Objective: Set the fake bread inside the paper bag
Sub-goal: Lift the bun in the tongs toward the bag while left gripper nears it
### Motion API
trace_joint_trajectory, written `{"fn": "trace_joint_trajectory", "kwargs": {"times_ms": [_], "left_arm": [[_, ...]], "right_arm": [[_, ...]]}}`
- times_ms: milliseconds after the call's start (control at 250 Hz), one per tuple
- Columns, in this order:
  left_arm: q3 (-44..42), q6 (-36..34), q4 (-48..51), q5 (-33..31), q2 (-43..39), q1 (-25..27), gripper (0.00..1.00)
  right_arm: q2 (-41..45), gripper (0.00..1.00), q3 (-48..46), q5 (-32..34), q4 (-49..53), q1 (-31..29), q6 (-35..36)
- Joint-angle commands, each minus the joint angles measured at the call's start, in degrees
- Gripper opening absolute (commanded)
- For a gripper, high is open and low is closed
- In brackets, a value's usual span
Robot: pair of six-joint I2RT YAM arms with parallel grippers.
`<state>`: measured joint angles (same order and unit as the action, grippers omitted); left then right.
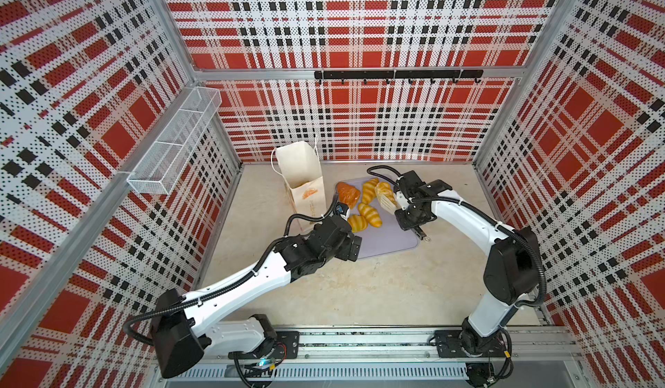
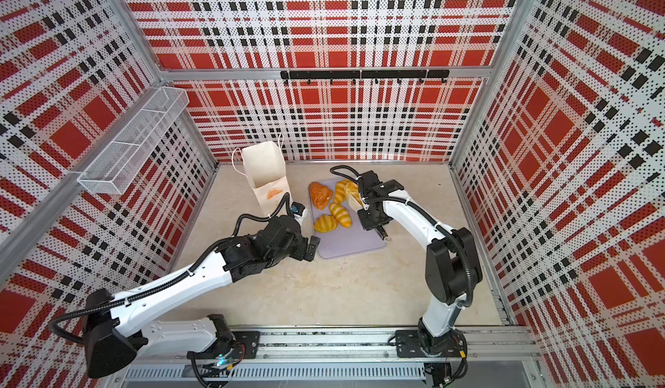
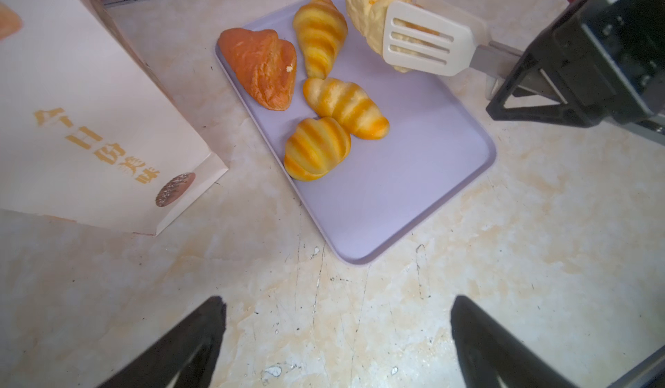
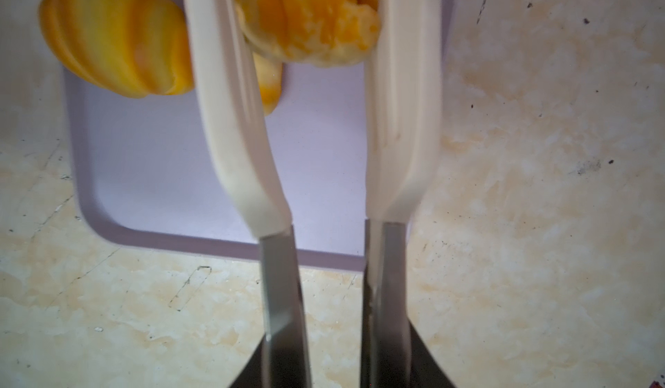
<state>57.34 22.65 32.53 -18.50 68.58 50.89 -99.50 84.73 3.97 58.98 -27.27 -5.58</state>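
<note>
Paper bag (image 1: 306, 202) stands open near the tray (image 1: 392, 235), on its left, with nothing bracing it. Left tool (image 3: 338, 339) hangs wide open and empty over the desk (image 3: 539, 260), close to the bag's foot. Four pieces of bread (image 3: 345, 107) lie on the tray. Pale croissant (image 3: 370, 12) is up off the tray, pinched at one end by the tongs (image 3: 421, 41), which the right tool (image 1: 408, 208) squeezes shut.

Risks:
- glossy croissant pivots or slips out mid-swing
- tongs clip the rim and tip the unbraced bag
- cord handle snags
</note>
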Motion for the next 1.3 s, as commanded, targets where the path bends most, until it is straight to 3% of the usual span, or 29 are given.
{"fn": "trace_joint_trajectory", "kwargs": {"times_ms": [0,424,728,1297], "left_arm": [[-0.32,0.29,-0.65,-1.37,-2.54,-1.19,1.00],[-0.05,-1.42,0.89,-1.87,-7.71,-4.41,0.99],[2.83,-2.40,2.66,1.68,-10.28,-8.66,0.99],[10.34,-5.50,7.86,5.48,-9.66,-15.74,0.99]], "right_arm": [[2.66,0.37,3.63,-1.75,-2.91,-1.27,-0.57],[2.30,0.38,9.52,-4.14,-3.26,-3.86,-1.36],[2.40,0.38,13.15,-7.04,-4.09,-5.51,-1.93],[1.14,0.38,20.84,-9.33,-5.17,-9.21,-2.56]]}}
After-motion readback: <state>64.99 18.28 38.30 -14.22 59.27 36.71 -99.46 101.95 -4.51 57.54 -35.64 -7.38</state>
